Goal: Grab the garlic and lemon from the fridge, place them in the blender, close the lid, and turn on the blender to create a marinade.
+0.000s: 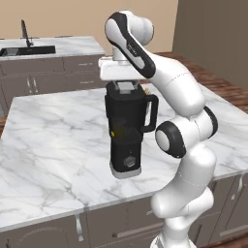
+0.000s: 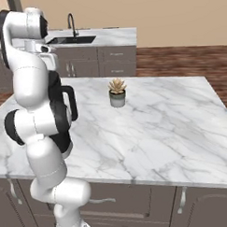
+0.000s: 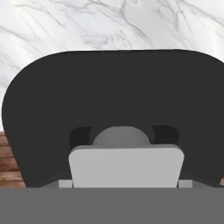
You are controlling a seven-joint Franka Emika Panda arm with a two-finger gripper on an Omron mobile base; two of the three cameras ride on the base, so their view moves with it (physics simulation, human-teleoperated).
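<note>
The tall black blender [image 1: 127, 133] stands on the white marble island counter [image 1: 53, 150], its black rounded-square lid [image 3: 113, 105] on top. The tool [image 1: 127, 87] presses down onto it; finger spread cannot be told.

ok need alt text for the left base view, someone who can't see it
A white robot arm reaches down over a tall black blender on a marble island counter, its hand right above the lid. A second counter with a sink stands behind.
</note>
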